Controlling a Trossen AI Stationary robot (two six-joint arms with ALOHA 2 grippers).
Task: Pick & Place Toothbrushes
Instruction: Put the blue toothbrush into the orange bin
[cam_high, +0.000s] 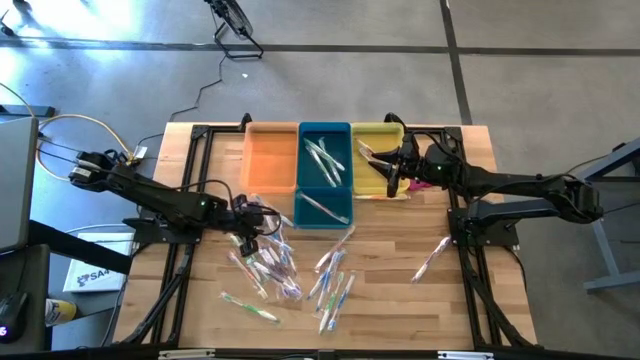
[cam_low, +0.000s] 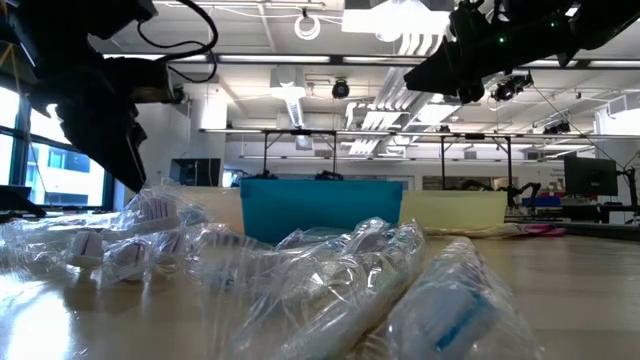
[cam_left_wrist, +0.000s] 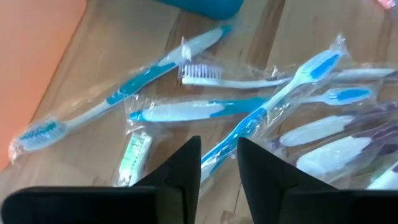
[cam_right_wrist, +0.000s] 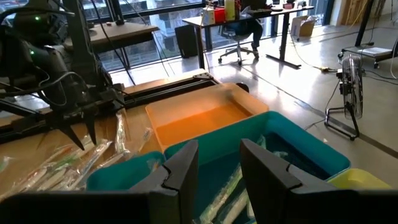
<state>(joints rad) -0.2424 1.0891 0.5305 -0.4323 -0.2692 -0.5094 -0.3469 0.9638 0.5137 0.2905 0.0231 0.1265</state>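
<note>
Crinkled clear wrappers fill the front of the low view: the toothbrushes (cam_low: 330, 290) lie heaped on the wooden table (cam_high: 400, 300), so close that individual ones blur together there. From above, the loose pile (cam_high: 285, 270) spreads across the middle of the table in two rough clusters, somewhere around fifteen to twenty pieces; I cannot count them exactly where they overlap. One more wrapped brush (cam_high: 432, 258) lies alone, well apart toward the right side.

Three bins stand in a row at the far edge: one orange bin (cam_high: 270, 158), one teal bin (cam_high: 325, 172) in the middle, one yellow bin (cam_high: 378, 150). About four or five wrapped brushes lie inside the teal one. I can make out none for certain in the orange one.

Over the left cluster the left gripper (cam_high: 252, 222) hangs, its two fingers (cam_left_wrist: 186, 163) slightly spread with a narrow gap, nothing between them; a blue-and-white brush (cam_left_wrist: 273, 99) lies on the table just past the tips. Six or so brushes show in that wrist view.

Above the yellow bin, the right gripper (cam_high: 392, 170) hovers, fingers (cam_right_wrist: 183, 163) parted a little and empty.
</note>
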